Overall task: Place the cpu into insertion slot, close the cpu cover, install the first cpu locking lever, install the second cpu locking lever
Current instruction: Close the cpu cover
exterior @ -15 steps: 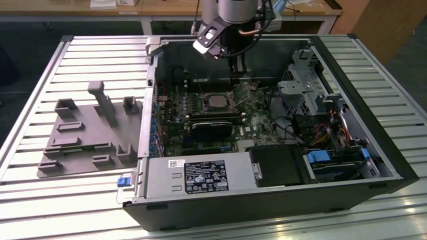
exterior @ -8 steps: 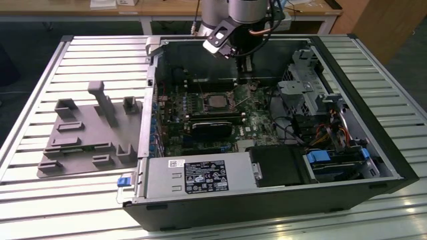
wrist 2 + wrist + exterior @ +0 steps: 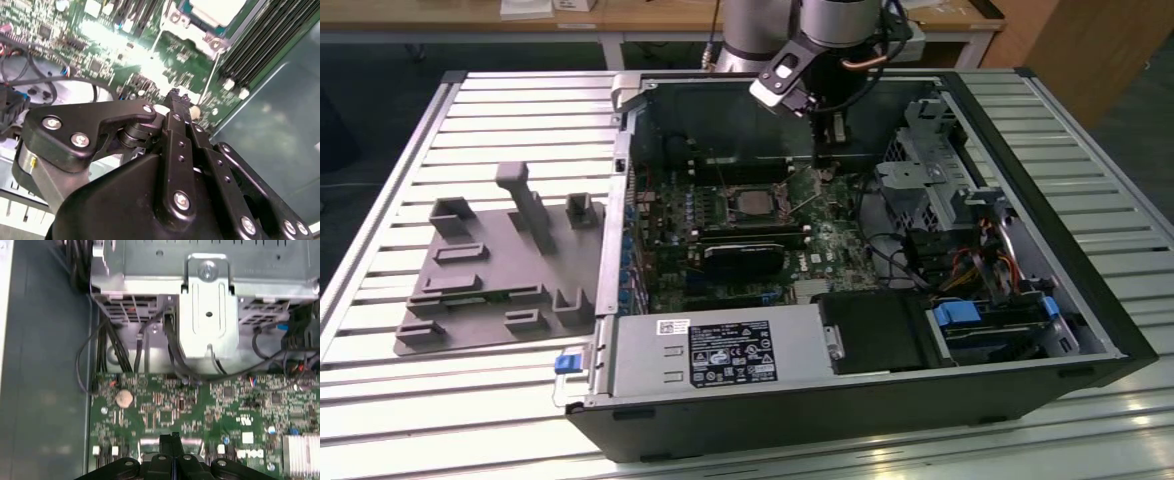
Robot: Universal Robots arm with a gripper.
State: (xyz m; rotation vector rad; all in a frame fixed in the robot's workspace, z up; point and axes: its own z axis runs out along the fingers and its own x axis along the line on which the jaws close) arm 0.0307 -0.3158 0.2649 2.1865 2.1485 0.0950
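Observation:
An open computer case lies on a slatted table with its green board facing up. The cpu [image 3: 750, 201] shows as a pale square in the insertion slot [image 3: 716, 203] mid-board, and it appears again in the second wrist view [image 3: 215, 9] with silver socket metal [image 3: 192, 31] around it. I cannot tell how the cpu cover lies. A thin silver rod [image 3: 809, 203] slants beside the socket on the exterior view's right. My gripper [image 3: 825, 162] hangs just past that side of the socket, low over the board. Its fingers [image 3: 176, 102] are pressed together with nothing between them, as also seen in the first wrist view [image 3: 171, 438].
A black block [image 3: 747, 258] sits in front of the socket, with the power supply [image 3: 707, 355] nearer still. A metal drive cage [image 3: 934, 180] and its cables crowd the exterior view's right. A grey fixture plate [image 3: 494, 270] lies on the table at the left. A coin battery [image 3: 124, 399] sits on the board.

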